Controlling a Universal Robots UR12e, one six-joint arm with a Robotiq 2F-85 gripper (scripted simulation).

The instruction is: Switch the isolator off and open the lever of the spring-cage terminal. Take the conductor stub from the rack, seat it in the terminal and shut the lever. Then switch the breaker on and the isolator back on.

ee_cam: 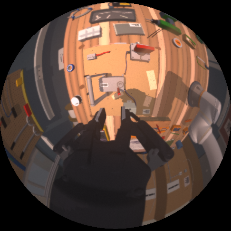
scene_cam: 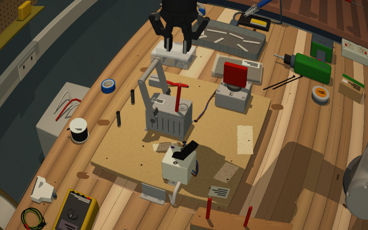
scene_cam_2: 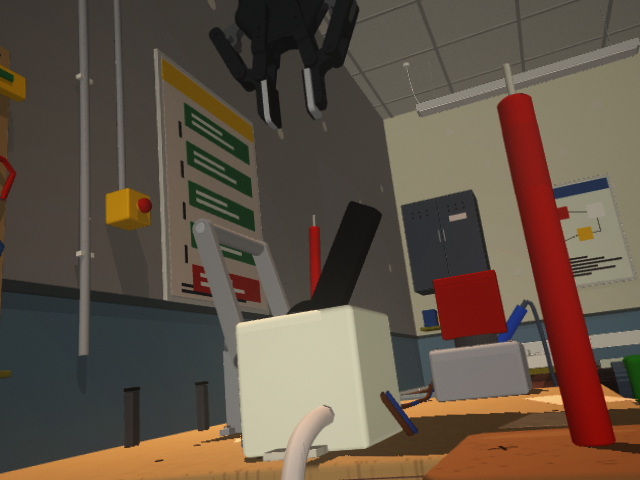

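On the chipboard panel stands the grey spring-cage terminal point(scene_cam: 168, 114). Its grey lever point(scene_cam: 152, 81) is raised and a red conductor stub point(scene_cam: 178, 97) stands upright in its top. To the right is the isolator point(scene_cam: 233, 95) with its red handle point(scene_cam: 235, 74). Nearer the front is the cream breaker point(scene_cam: 179, 164) with its black toggle point(scene_cam: 186, 150) tilted up. The wooden rack point(scene_cam: 217, 221) at the front edge carries two more red stubs point(scene_cam: 208, 207). My gripper point(scene_cam: 176, 46) hangs high above the panel, partly open and empty.
A clear parts box point(scene_cam: 173, 55) lies behind the panel, below my fingers in the side camera. Two black pegs point(scene_cam: 118, 118) stand on the panel's left edge. A blue tape roll point(scene_cam: 108, 85), a black-and-white spool point(scene_cam: 79, 130) and a yellow meter point(scene_cam: 76, 211) lie on the left.
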